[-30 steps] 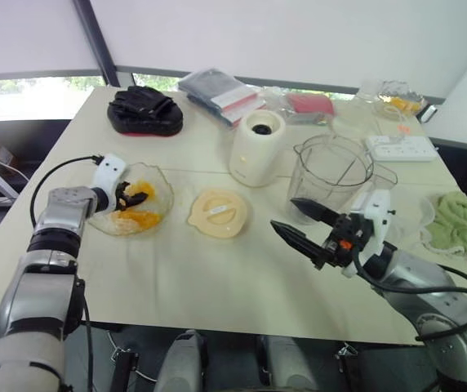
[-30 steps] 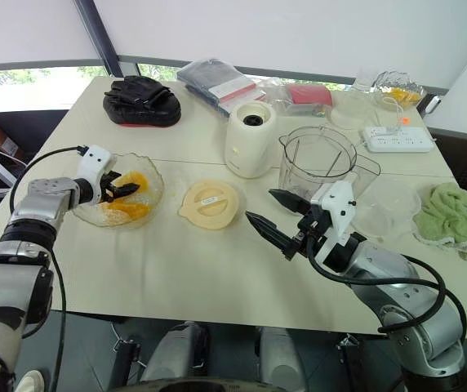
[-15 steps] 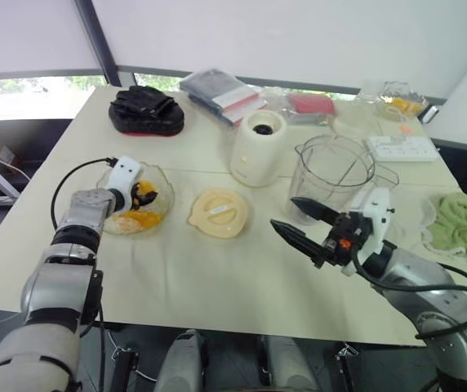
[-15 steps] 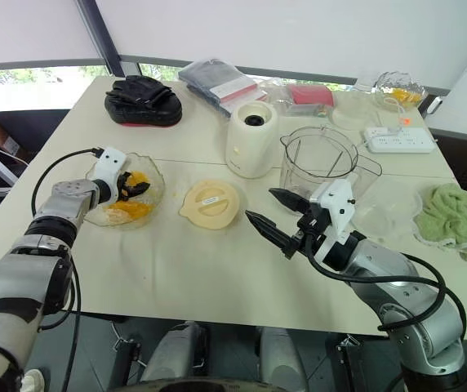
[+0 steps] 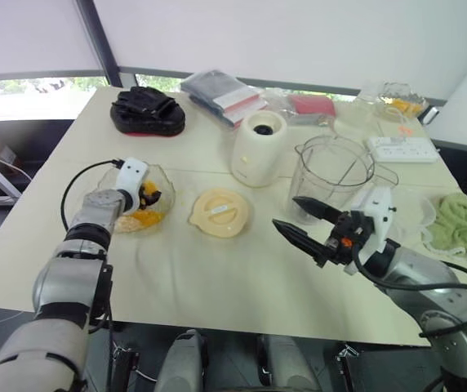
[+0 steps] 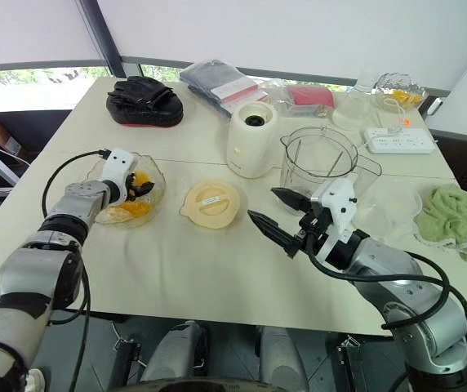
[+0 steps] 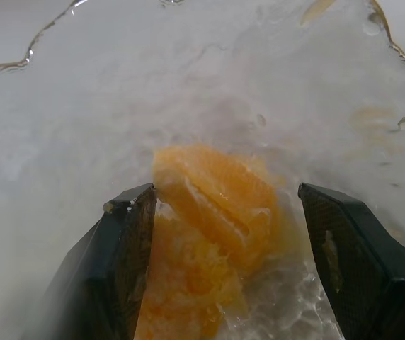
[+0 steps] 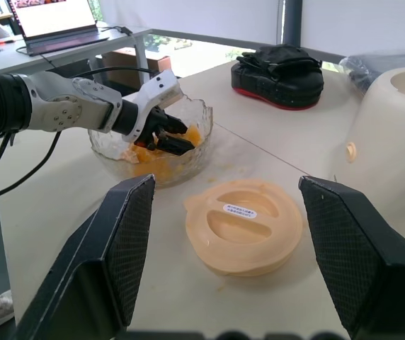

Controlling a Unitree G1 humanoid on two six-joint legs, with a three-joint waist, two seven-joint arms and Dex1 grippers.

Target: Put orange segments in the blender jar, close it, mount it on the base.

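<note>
Silver-grey jointed arms [image 5: 64, 290] — black cables [image 5: 442, 287] looping alongside — end in white wrist blocks [image 5: 133, 173]. The fingers [image 8: 128, 248] are black, tapered, mesh-textured inside.

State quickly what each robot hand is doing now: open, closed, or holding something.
Left hand: open, fingers either side of an orange segment in the glass bowl, not clamped.
Right hand: open, empty, over the table.

A cream table [image 5: 217, 278] stands before white blinds [image 5: 299, 33]; daylight enters a low window [image 5: 21, 86].
</note>
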